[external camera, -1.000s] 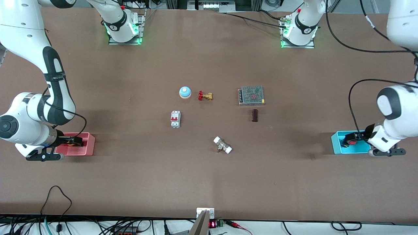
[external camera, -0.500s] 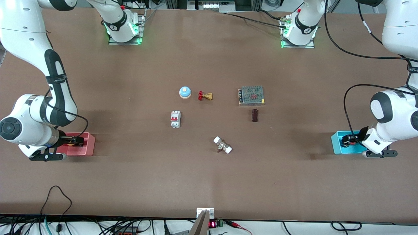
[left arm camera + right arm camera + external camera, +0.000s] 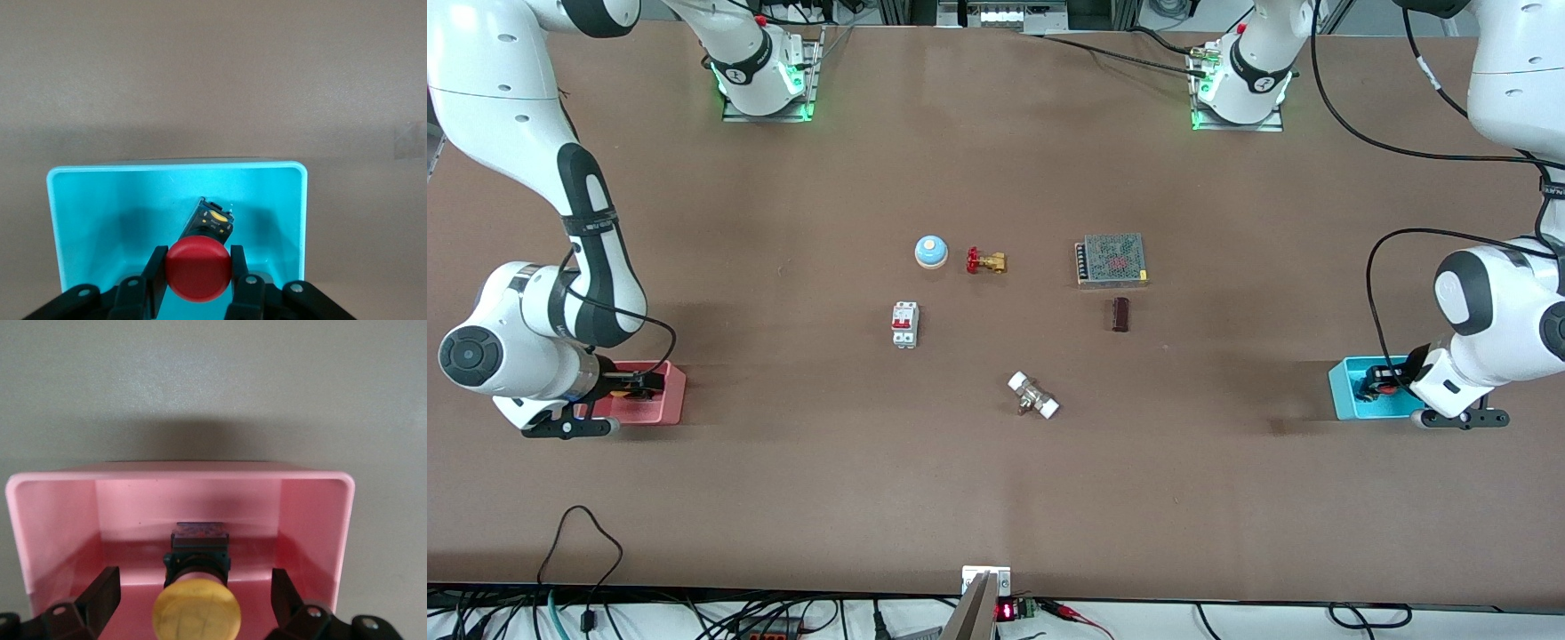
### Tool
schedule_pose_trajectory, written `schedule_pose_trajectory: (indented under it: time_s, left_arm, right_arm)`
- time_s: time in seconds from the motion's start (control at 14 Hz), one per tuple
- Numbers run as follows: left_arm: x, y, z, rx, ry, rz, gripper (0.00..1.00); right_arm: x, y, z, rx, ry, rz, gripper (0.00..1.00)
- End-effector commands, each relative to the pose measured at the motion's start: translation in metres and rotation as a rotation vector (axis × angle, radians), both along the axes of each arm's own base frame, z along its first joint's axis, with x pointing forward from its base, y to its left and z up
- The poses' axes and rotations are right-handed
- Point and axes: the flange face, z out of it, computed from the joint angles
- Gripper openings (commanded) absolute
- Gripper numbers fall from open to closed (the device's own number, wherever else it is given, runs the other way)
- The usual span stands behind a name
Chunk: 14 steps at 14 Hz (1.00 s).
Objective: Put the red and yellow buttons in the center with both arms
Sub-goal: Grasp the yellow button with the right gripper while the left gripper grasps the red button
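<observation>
Brown tabletop [image 3: 783,498], centre ground between the bench parts not yet reached by either button. Pink tray [image 3: 667,404] at the right arm's end, cyan tray [image 3: 1343,391] at the left arm's end, well apart. Down inside the cyan tray: left gripper [image 3: 197,272], fingers [image 3: 157,275] pressed to both sides of the red button [image 3: 198,269], apparently clamped on its cap. Down inside the pink tray: right gripper [image 3: 193,600], fingers [image 3: 100,595] spread wide, clear of the yellow button [image 3: 196,608] standing between them, nothing gripped. Step in hand, by the look of it: pickup from the trays, left ahead of right. Next, likely: close on the yellow cap squarely, then lift both straight up over the tray walls before carrying toward the centre.
</observation>
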Motion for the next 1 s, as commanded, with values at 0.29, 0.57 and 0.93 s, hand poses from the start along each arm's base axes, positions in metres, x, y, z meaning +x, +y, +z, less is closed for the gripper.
schedule_pose_trajectory:
  time_s: [0.29,0.57,0.93]
  left_arm:
    - [-0.005,-0.014,0.092,0.031,0.005,-0.046,0.21]
    - [-0.003,-0.051,0.107,0.049,0.024,-0.083,0.22]
    - [0.006,-0.139,0.066,0.029,0.057,-0.032,0.23]
  right_arm:
    - [0.004,-0.003,-0.002,0.014,-0.007,0.044,0.51]
    - [0.009,-0.003,0.009,0.012,-0.014,0.062,0.12]
    - [0.008,0.000,0.060,0.021,-0.012,0.072,0.05]
